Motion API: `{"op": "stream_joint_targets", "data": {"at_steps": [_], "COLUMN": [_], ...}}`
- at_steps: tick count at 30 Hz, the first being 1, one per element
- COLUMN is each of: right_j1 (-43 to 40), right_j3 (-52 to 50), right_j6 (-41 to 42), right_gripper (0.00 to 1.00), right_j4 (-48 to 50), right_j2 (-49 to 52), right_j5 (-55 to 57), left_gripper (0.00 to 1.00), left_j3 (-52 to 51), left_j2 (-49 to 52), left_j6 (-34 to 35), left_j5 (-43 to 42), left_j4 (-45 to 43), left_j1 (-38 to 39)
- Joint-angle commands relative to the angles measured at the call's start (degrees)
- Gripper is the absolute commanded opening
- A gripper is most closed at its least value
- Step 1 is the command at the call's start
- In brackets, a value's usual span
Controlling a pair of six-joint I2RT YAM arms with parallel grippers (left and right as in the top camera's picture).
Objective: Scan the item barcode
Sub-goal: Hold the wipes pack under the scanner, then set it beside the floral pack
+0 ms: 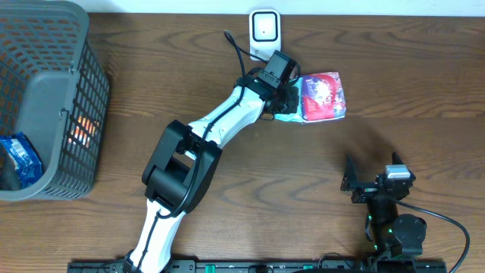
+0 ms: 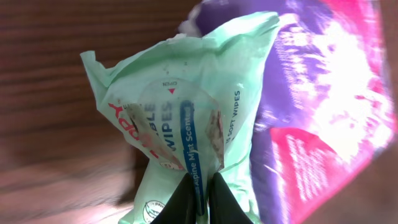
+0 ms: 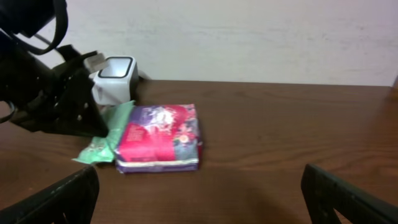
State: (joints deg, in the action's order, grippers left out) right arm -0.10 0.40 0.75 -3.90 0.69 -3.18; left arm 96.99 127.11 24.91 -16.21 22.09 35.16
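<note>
Overhead view: a mint green pack of wipes (image 1: 324,95) and a pink and purple pack lie on the brown table (image 1: 227,189) toward the back edge. They are near the small white scanner (image 1: 264,29), a little to its right. The left gripper (image 1: 290,102) is clamped on the green pack. In the left wrist view its two black fingertips (image 2: 180,202) pinch the crumpled green wrapper. The right gripper (image 1: 371,176) rests well apart at the front right, jaws spread wide, holding nothing. At the far left stands a grey basket (image 1: 83,114) with a blue packet (image 1: 19,159) inside.
</note>
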Motion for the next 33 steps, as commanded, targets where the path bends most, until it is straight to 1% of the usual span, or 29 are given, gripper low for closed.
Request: {"op": "stream_joint_targets", "data": {"at_steps": [1, 5, 6, 7, 9, 12, 17, 18, 20, 21, 25, 30, 31, 32, 33], "right_j1": [-0.35, -0.35, -0.35, -0.35, -0.35, -0.35, -0.35, -0.35, -0.35, -0.35, -0.35, -0.35, -0.35, -0.35, -0.35], "right_j3": [-0.09, -0.09, -0.09, -0.09, -0.09, -0.09, -0.09, -0.09, -0.09, -0.09, -0.09, -0.09, -0.09, -0.09, -0.09], "right_j6": [-0.61, -0.61, -0.61, -0.61, -0.61, -0.61, -0.61, -0.61, -0.61, -0.61, -0.61, -0.61, -0.61, -0.61, -0.61], "right_gripper": [0.99, 0.99, 0.99, 0.99, 0.99, 0.99, 0.99, 0.99, 0.99, 0.99, 0.99, 0.99, 0.99, 0.99, 0.99], "right_j4": [-0.2, -0.22, -0.2, -0.22, -0.2, -0.2, -0.2, -0.2, -0.2, -0.2, -0.2, -0.2, -0.2, -0.2, -0.22], "right_j2": [-0.37, -0.35, -0.37, -0.37, -0.37, -0.35, -0.37, -0.37, -0.37, -0.37, -0.37, -0.35, -0.37, -0.37, -0.35], "right_j5": [-0.17, -0.17, -0.17, -0.17, -0.17, -0.17, -0.17, -0.17, -0.17, -0.17, -0.17, -0.17, -0.17, -0.17, -0.17], "left_gripper": [0.07, 0.08, 0.07, 0.07, 0.07, 0.07, 0.09, 0.17, 0.17, 0.22, 0.22, 0.22, 0.37, 0.48, 0.54], "left_j3": [0.76, 0.76, 0.76, 0.76, 0.76, 0.76, 0.76, 0.76, 0.76, 0.76, 0.76, 0.76, 0.76, 0.76, 0.76], "left_j2": [0.85, 0.81, 0.81, 0.81, 0.68, 0.5, 0.5, 0.5, 0.33, 0.09, -2.62, -7.85, -9.62, -10.27, -11.47], "left_j6": [-3.52, -3.52, -2.45, -1.36, 2.14, 5.05, 6.08, 6.08, 6.05, 6.05, 5.81, 5.84, 5.79, 5.81, 5.75], "left_j5": [-6.25, -4.31, -2.82, -1.18, 6.01, 10.58, 10.91, 10.84, 9.6, 8.52, 6.14, 6.14, 6.19, 6.19, 6.19], "left_j4": [-1.99, -1.29, -0.48, 0.2, 3.02, 5.33, 6.08, 6.16, 6.16, 6.16, 6.21, 8.31, 8.81, 8.92, 8.96], "left_j1": [-0.04, -1.18, -1.64, -1.95, -2.86, -3.61, -3.56, -3.58, -3.58, -3.58, -3.58, -3.58, -3.67, -3.76, -3.93]}}
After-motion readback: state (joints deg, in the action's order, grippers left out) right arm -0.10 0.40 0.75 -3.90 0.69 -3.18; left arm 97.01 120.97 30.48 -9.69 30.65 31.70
